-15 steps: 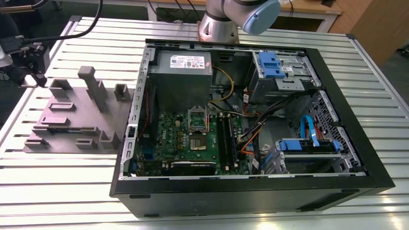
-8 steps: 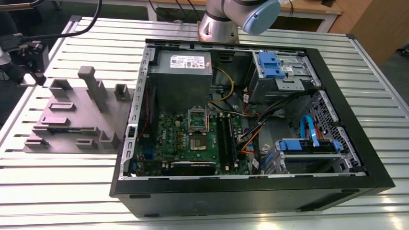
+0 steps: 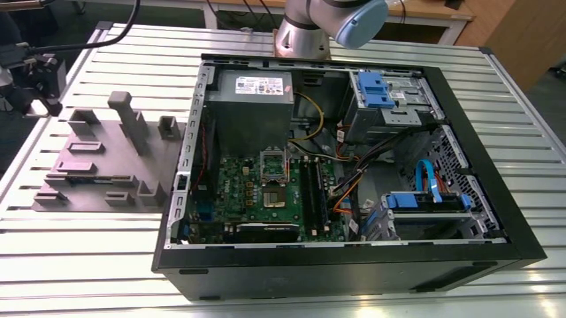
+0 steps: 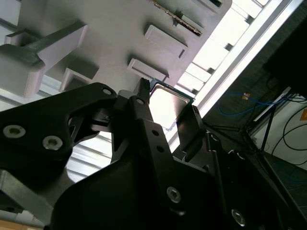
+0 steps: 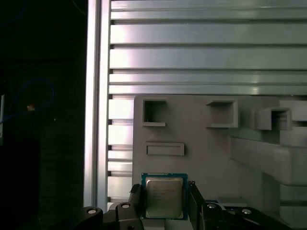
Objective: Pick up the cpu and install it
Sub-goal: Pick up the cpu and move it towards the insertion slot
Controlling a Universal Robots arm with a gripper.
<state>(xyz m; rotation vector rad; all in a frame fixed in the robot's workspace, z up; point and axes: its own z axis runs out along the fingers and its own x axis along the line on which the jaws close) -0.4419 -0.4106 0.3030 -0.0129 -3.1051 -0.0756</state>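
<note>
One cpu (image 5: pixel 164 196), silvery top, green edge, pinched on opposite sides between two black fingers (image 5: pixel 136 201) of one gripper (image 4: pixel 168 103), at the edge of one grey fixture block (image 5: pixel 206 158); one slatted table (image 5: pixel 206 57) beneath the block; one open computer case (image 3: pixel 336 265) beside it.

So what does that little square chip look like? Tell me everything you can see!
The cpu is a small flat square with a shiny silvery metal top and a thin green rim around it. It sits between the two black fingers of the gripper, which press on its opposite edges, so it looks held. Behind it is the grey holder block.
</note>
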